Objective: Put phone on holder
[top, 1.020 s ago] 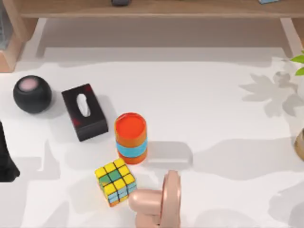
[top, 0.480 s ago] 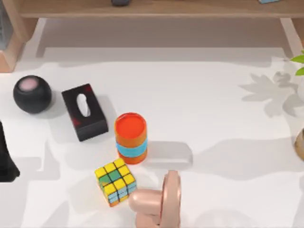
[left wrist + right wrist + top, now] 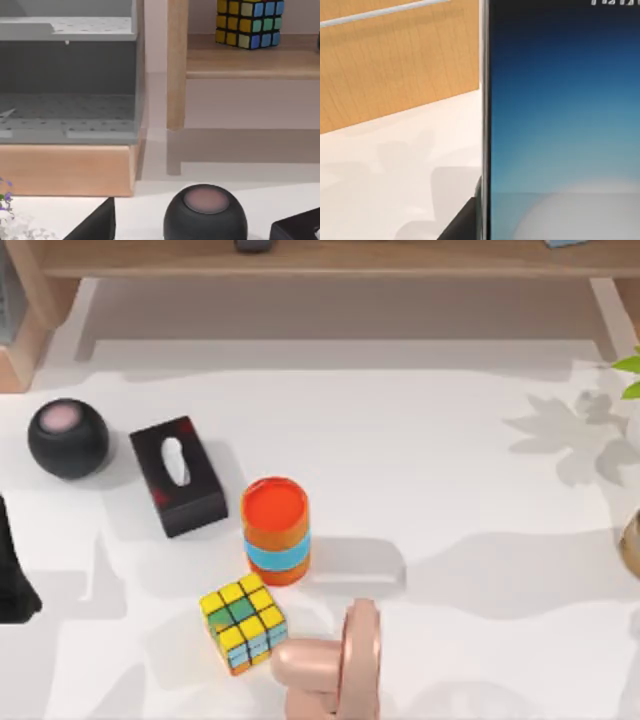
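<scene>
The phone [image 3: 560, 120] stands very close in the right wrist view, black frame and blue screen paling toward one end. My right gripper is shut on it; one dark finger [image 3: 465, 222] presses against its edge. The pink holder [image 3: 345, 660] stands upright at the table's front centre in the top view, beside a Rubik's cube [image 3: 243, 615]. My left arm [image 3: 12, 570] stays parked at the table's left edge.
A black round speaker [image 3: 68, 438], a black tissue box [image 3: 178, 476] and an orange-and-blue cylinder [image 3: 275, 530] stand left of centre. A wooden shelf [image 3: 320, 258] runs along the back. A plant [image 3: 628, 375] is at the right edge.
A shadow at the table's front right has slid off toward the right edge. The objects on the table and the left arm have not moved.
</scene>
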{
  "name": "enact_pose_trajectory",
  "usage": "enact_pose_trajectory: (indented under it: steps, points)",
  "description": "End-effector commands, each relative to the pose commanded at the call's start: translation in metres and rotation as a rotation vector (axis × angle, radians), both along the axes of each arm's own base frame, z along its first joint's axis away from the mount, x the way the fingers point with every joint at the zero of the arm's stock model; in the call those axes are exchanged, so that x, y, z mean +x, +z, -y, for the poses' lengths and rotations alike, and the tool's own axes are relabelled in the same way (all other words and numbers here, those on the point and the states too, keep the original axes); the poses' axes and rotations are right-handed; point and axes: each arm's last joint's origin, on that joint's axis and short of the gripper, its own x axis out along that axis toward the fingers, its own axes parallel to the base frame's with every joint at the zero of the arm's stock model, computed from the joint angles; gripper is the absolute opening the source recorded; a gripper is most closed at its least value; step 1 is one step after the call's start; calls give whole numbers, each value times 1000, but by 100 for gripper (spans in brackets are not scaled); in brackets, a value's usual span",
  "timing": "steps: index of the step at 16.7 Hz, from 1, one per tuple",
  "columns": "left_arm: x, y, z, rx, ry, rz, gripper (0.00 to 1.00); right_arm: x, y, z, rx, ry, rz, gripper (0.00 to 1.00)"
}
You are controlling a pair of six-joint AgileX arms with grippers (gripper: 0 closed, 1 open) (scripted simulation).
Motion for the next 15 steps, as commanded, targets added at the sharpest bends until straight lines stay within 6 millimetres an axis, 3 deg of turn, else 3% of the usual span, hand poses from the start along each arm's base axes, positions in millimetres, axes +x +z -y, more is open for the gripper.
enact_pose_trajectory:
  steps: [9,15]
  points:
    - [0,0,0,0,0,0,100,0,0,0,0,0,0,98]
    - [0,0,0,0,0,0,100,0,0,0,0,0,0,100]
